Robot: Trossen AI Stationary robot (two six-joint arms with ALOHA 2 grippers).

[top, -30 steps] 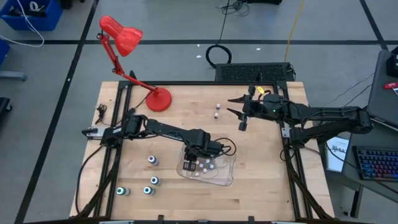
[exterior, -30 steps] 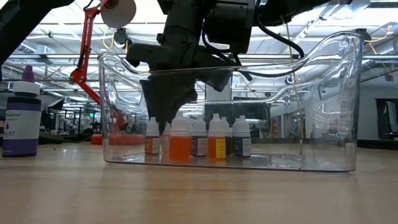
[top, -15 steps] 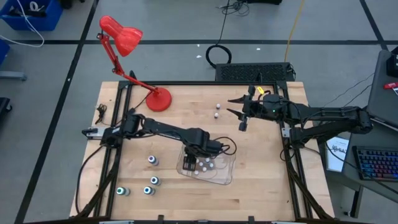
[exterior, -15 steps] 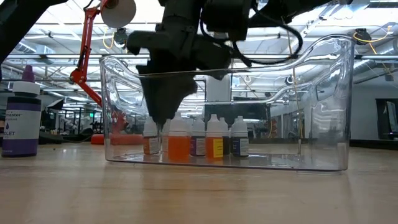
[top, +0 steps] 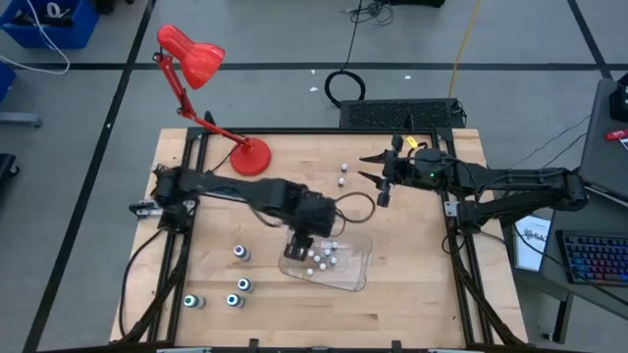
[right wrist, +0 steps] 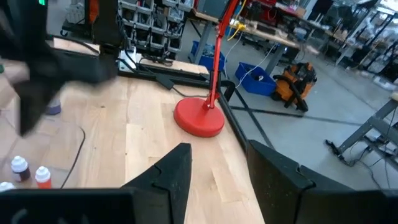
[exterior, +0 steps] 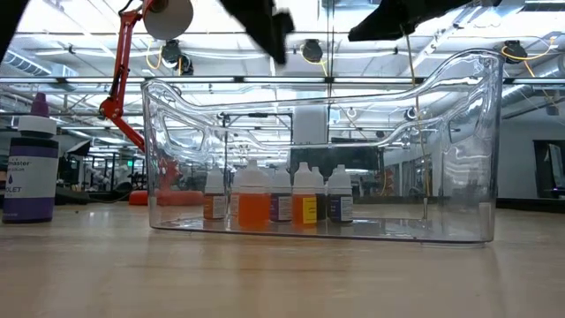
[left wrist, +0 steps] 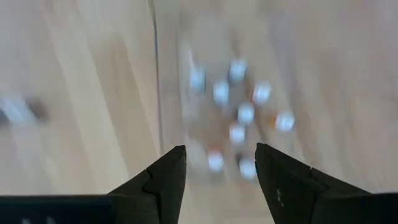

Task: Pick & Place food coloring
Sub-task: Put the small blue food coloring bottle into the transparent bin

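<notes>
Hovering above the tray (top: pixel 355 277), left gripper (left wrist: pixel 217 163) jaws parted, empty.

I read the overhead view as evenly lit, with only soft, short shadows on the wooden table (top: pixel 412 294). At table level, bright ceiling lights glare through the clear tray (exterior: pixel 468 159), whose curved walls warp the room behind. My left wrist picture is heavily motion-blurred; the bottles (left wrist: pixel 239 112) smear into pale spots. In my right wrist picture the red lamp (right wrist: pixel 202 115) stays sharp.
</notes>
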